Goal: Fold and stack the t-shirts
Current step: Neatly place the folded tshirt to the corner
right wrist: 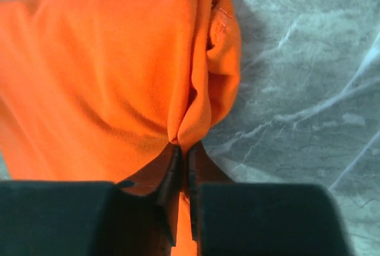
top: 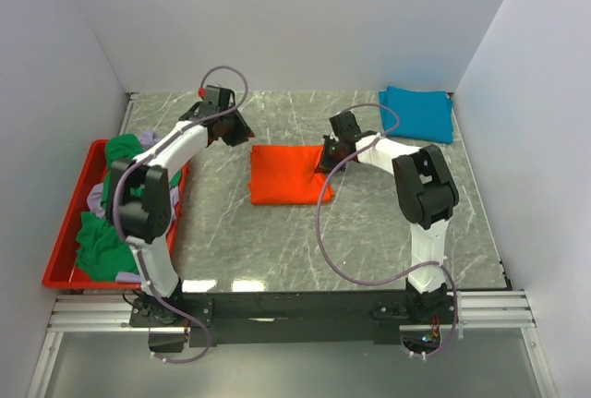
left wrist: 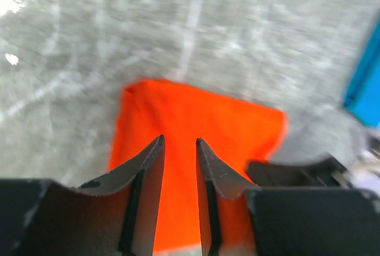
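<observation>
A folded bright orange t-shirt (top: pixel 288 174) lies in the middle of the table. My right gripper (top: pixel 327 156) is shut on its right edge, pinching a fold of orange cloth (right wrist: pixel 196 119). My left gripper (top: pixel 242 130) hangs open and empty above the table just left of the orange shirt (left wrist: pixel 196 125), which shows below its fingers. A folded teal-blue t-shirt (top: pixel 418 113) lies at the far right corner; its edge shows in the left wrist view (left wrist: pixel 365 84). Green (top: pixel 102 241) and pale lavender (top: pixel 99 199) shirts lie heaped in the tray.
A shallow red plastic tray (top: pixel 61 247) stands along the left wall with the unfolded shirts in it. White walls close the table on three sides. Purple cables loop from both arms over the table.
</observation>
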`<state>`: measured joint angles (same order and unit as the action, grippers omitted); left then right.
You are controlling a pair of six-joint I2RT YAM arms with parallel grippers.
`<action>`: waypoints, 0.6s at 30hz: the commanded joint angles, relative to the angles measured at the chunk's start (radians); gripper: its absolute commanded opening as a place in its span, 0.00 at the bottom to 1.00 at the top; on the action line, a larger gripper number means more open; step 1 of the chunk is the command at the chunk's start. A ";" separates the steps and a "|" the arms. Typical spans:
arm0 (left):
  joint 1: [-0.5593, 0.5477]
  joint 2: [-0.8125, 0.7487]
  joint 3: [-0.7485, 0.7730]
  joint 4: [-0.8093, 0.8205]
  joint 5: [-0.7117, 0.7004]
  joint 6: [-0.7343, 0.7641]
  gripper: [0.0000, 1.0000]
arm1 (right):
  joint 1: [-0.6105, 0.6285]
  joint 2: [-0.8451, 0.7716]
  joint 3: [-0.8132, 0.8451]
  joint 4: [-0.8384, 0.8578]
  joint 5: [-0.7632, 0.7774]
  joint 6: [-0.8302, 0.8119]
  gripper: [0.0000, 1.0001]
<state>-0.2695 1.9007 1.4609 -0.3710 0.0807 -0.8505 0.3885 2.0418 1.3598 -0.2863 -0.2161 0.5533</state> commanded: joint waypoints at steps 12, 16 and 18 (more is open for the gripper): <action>-0.109 -0.666 -0.451 -0.051 0.074 0.169 0.37 | 0.013 0.054 0.179 -0.195 0.463 -0.153 0.00; -0.111 -0.803 -0.540 -0.095 0.083 0.229 0.37 | -0.022 0.083 0.290 -0.255 0.500 -0.184 0.00; -0.111 -0.833 -0.554 -0.111 0.085 0.248 0.37 | -0.034 0.103 0.337 -0.275 0.529 -0.203 0.00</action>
<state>-0.3798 1.1263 0.9245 -0.4553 0.1406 -0.6827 0.3885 2.1250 1.6073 -0.5171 0.1932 0.4030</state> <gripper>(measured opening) 0.370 0.033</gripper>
